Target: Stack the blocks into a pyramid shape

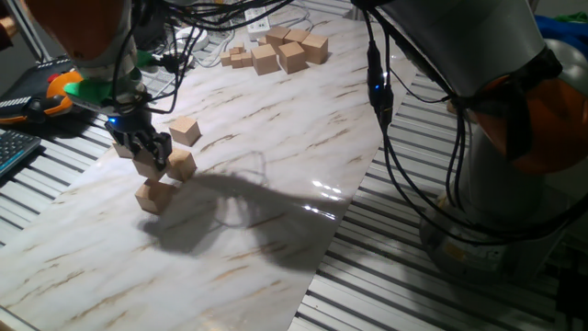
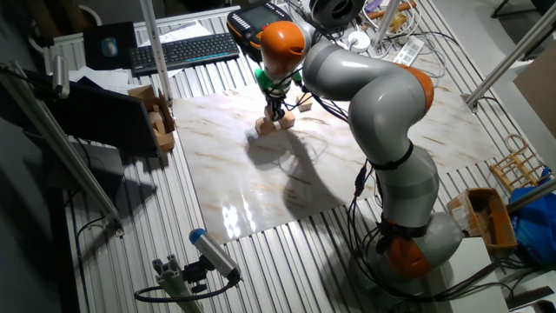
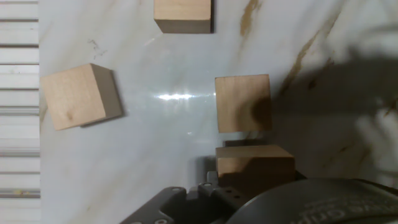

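Hand view shows the gripper [image 3: 255,180] pinching one block [image 3: 255,163] between its fingers, hanging right over the marble board [image 3: 155,162]. Just past it sits a second block [image 3: 242,103], with another one off to the left [image 3: 79,96] and one more at the top edge [image 3: 183,15]. So no pyramid yet, the pieces are near each other but still apart, all on one level as far as I can tell.

From one fixed view the gripper [image 1: 145,147] is low by the little cluster, with a loose block [image 1: 185,130] just behind it and a pile of spare blocks [image 1: 276,51] well away at the far end.

My take: set the held block down snug against its neighbour so the faces line up square, since a tight base row matters for anything stacked later. Go down slowly, let go only once it's flat, then lift straight up so nothing gets nudged.
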`<act>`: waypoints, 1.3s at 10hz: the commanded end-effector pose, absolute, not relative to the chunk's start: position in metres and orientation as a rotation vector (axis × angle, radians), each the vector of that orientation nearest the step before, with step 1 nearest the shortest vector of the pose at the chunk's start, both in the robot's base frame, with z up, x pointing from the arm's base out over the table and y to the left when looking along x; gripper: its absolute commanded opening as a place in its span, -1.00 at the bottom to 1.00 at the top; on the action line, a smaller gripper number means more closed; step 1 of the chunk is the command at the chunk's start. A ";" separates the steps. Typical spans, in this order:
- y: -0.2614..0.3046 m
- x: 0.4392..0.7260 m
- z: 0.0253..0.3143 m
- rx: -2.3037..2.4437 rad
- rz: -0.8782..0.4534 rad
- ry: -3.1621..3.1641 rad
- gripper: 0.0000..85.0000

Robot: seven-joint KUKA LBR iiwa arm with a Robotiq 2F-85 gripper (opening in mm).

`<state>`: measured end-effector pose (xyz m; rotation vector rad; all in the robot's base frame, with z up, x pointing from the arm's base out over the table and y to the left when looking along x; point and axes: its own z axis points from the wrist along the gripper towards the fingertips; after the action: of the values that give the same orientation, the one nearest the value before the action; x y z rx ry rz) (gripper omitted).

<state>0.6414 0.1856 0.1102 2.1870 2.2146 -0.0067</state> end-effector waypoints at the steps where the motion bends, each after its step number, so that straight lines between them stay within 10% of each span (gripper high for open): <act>1: 0.188 0.641 0.110 2.185 -0.012 2.210 -1.00; 13: 0.190 0.636 0.092 2.160 0.030 2.226 -1.00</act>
<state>0.6363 0.1897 0.0923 2.1599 2.2263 0.0294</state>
